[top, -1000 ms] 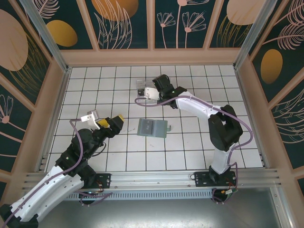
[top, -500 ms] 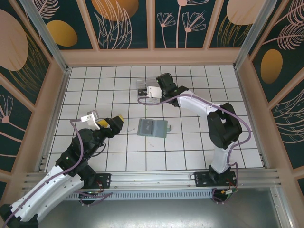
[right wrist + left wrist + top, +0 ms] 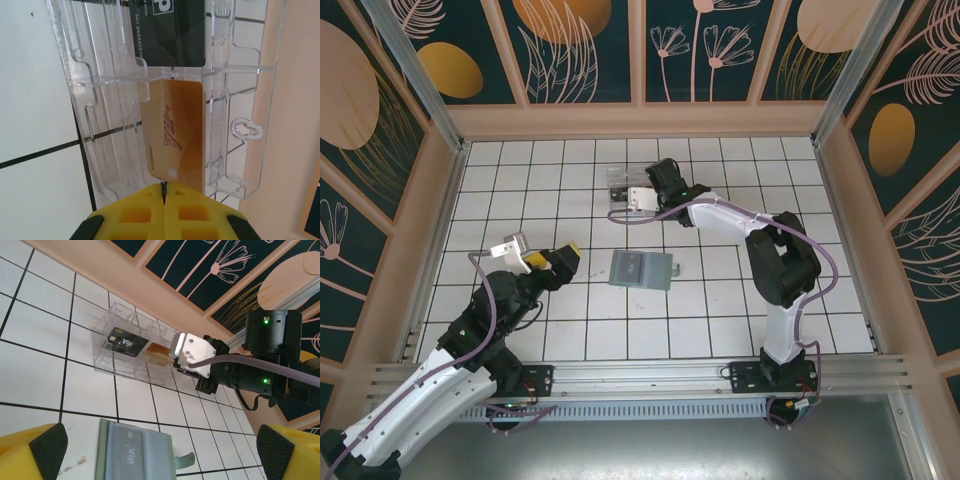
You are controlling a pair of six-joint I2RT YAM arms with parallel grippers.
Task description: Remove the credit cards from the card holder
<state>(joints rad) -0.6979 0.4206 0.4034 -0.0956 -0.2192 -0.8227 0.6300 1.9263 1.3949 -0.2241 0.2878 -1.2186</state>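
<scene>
We find the clear card holder [image 3: 617, 182] lying flat at the far middle of the white tiled desk [image 3: 510, 190], close to the far wall. From above its contents are hard to make out, because the right arm's white wrist block covers its right part.

The wrist views tell us more. A black card [image 3: 172, 30] sits in one compartment. Its top is cut off by the frame of the right wrist view, so we read only part of its lettering. A gold card [image 3: 175, 135] marked VIP lies in the next compartment, on the side of the right gripper [image 3: 163, 192], behind a clear divider. That gripper has its yellow fingers pressed together with no gap. Their tips stand at the gold card's nearest edge and cover it, so we cannot tell whether they touch the card.

The left gripper [image 3: 558, 262] hangs at the near left, well apart from the holder, with its fingers spread wide. In its wrist view the yellow tips sit in the bottom corners and the rest is cut off. Between them a grey slab [image 3: 137, 452] lettered VIP lies on the desk near the middle, its near part cut off by the frame, with a small hook on its right side. We cannot tell whether it is a card or a sleeve.
</scene>
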